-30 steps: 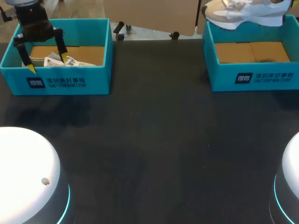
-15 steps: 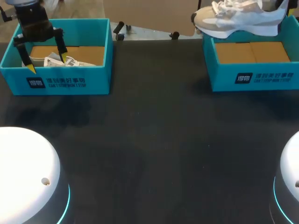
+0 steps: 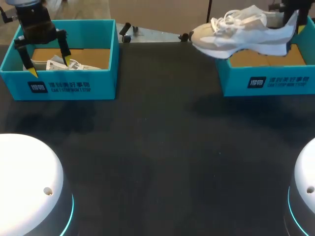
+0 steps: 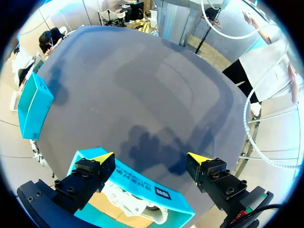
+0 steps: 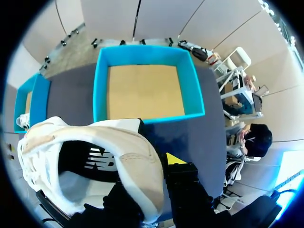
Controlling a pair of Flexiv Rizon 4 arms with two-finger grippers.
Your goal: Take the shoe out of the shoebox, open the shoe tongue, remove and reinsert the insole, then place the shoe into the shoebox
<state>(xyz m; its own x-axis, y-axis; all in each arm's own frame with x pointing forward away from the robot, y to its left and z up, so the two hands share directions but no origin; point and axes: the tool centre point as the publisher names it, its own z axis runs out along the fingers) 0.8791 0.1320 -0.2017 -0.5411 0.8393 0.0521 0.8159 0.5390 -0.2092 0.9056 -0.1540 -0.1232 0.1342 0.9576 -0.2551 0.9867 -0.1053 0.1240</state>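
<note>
A white and beige shoe hangs in the air above the left wall of the right teal shoebox, toe pointing left. My right gripper is shut on its heel. In the right wrist view the heel collar sits between the fingers of that gripper, and the right teal shoebox lies below with a bare cardboard floor. My left gripper stands open over the left teal shoebox, nothing between its fingers. In the left wrist view the left gripper is above that box's front wall.
A white shoe lies in the left shoebox, also seen under the left gripper. The dark table spreads between the two boxes. Two white robot bases sit at the near corners.
The right gripper has carried the shoe leftward, from above the right box out past its left wall. The left arm has not moved.
</note>
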